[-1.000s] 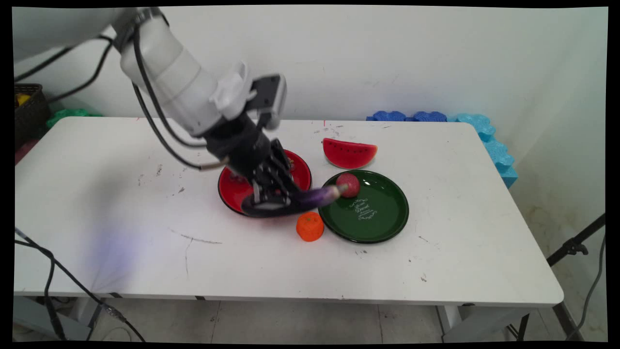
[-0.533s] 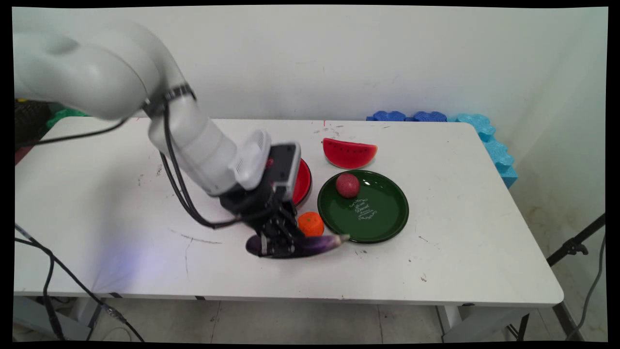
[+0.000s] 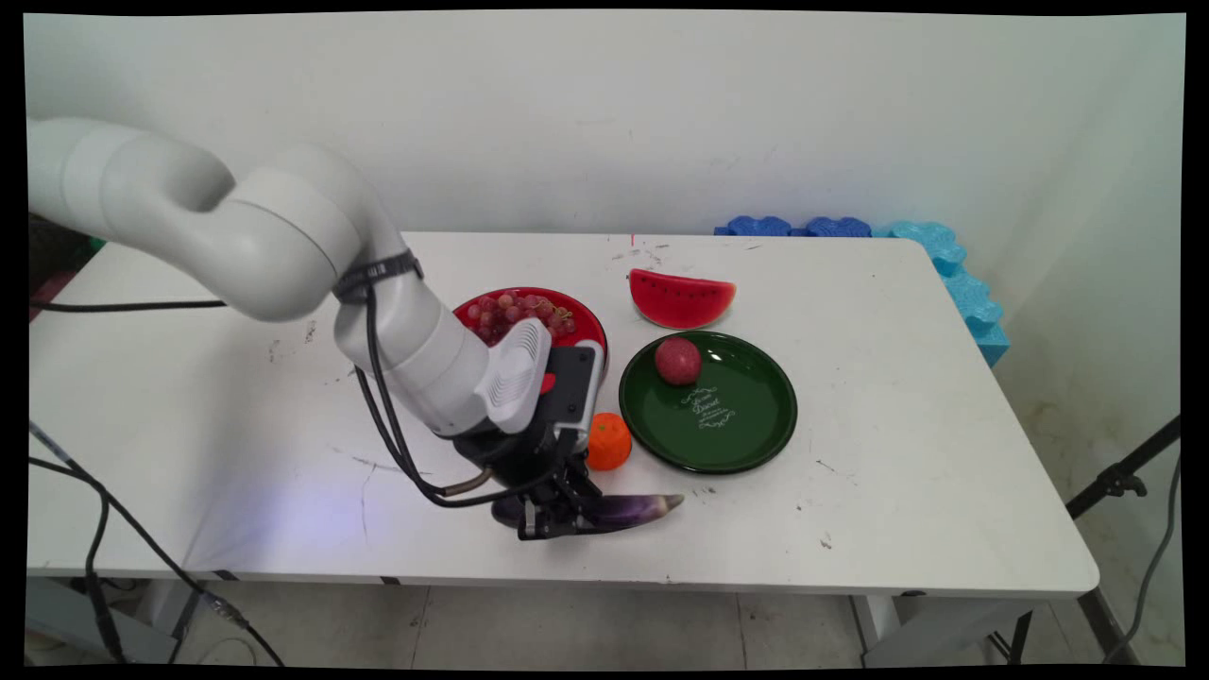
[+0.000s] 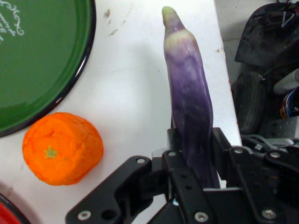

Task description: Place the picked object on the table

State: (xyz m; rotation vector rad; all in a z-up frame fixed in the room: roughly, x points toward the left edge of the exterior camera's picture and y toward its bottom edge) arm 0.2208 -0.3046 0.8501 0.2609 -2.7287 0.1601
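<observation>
gripper [image 3: 551,518] clamped on the eggplant [image 4: 189,98], low over the table [image 3: 897,397] at lower centre, just below the orange [image 4: 62,148]; keep it level and clear of the near edge.

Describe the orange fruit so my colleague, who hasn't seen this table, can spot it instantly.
Start at the green plate in the middle of the white table. Just off its left rim, not touching, sits the orange, with the eggplant nearer the front edge. It is the only orange, lumpy, roundish thing there.
</observation>
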